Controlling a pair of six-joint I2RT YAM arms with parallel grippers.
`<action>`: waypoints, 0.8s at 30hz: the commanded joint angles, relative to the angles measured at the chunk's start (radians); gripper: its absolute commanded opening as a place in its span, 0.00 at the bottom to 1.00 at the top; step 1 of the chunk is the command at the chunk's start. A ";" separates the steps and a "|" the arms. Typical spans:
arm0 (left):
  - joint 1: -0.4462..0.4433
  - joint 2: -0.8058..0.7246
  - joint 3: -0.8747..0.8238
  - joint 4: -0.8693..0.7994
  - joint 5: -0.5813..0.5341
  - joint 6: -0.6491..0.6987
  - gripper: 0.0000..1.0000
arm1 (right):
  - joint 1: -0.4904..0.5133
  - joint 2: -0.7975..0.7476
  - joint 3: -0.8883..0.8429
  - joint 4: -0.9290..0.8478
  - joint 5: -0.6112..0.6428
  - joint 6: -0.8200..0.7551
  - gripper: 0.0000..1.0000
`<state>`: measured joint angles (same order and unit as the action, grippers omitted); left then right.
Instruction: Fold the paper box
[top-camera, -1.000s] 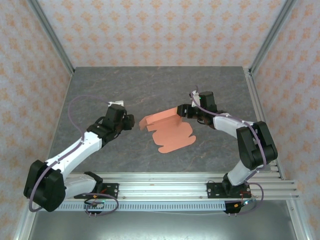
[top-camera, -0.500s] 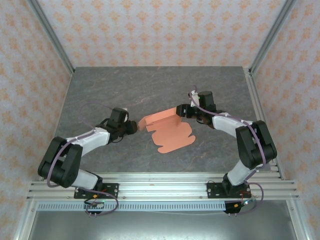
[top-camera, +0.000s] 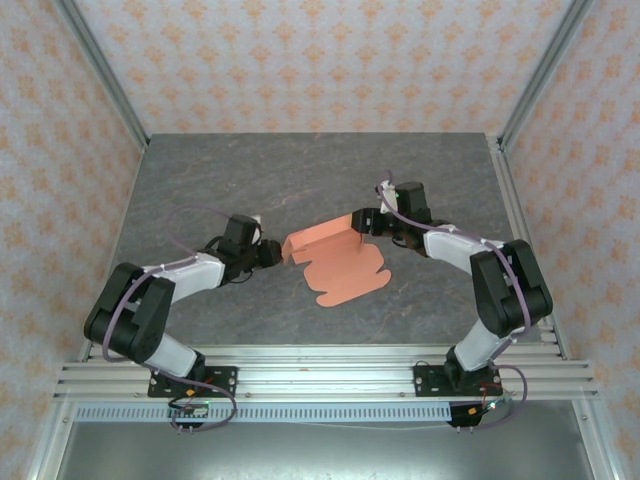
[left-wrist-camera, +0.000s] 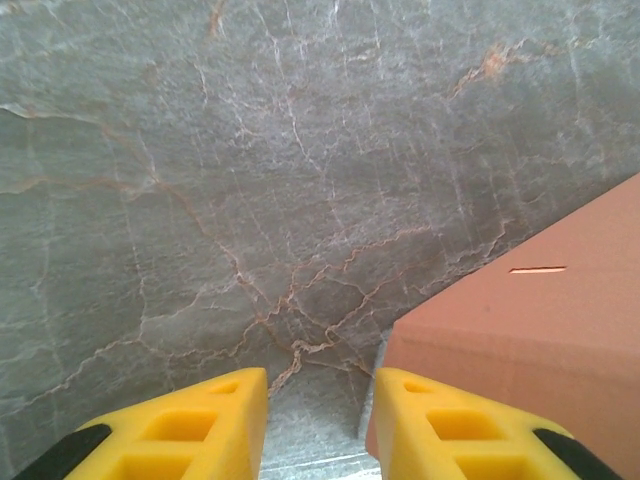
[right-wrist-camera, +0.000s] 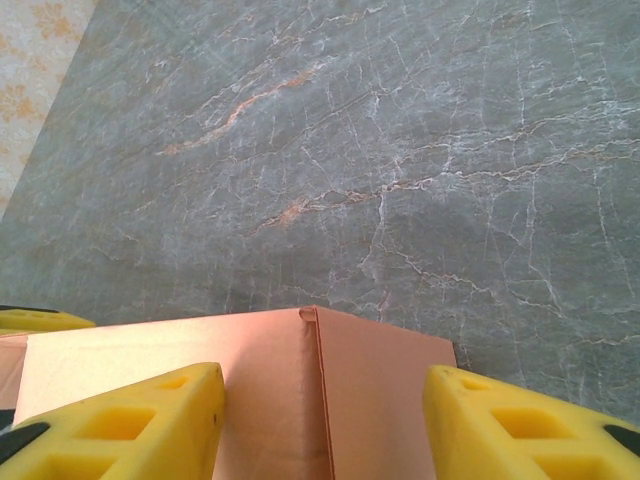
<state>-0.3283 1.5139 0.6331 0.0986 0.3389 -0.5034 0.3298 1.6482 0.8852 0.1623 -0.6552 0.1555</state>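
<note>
At the table's (top-camera: 230, 170) middle, the right gripper (right-wrist-camera: 320, 400) is straddling the raised wall of the paper box (top-camera: 342, 268), jaws wide. The left gripper (left-wrist-camera: 320, 395), jaws narrow and empty, is sitting just beside its opposite end.

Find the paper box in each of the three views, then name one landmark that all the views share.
Top external: the box lies mid-table, partly folded up at its far edge.
Left wrist: lower right corner.
Right wrist: bottom edge, centre to left.
Shared landmark: the veined grey table.
</note>
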 joint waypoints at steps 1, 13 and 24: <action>-0.020 0.020 0.014 0.052 0.025 -0.020 0.33 | 0.011 0.031 0.012 -0.037 0.006 -0.024 0.54; -0.033 -0.003 0.002 0.102 0.030 -0.073 0.32 | 0.017 0.028 0.008 -0.032 0.002 -0.016 0.53; -0.055 -0.007 -0.027 0.202 0.041 -0.118 0.29 | 0.017 0.031 0.001 -0.032 0.005 -0.018 0.53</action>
<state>-0.3733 1.5337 0.6182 0.2222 0.3634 -0.6029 0.3332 1.6524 0.8879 0.1722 -0.6575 0.1555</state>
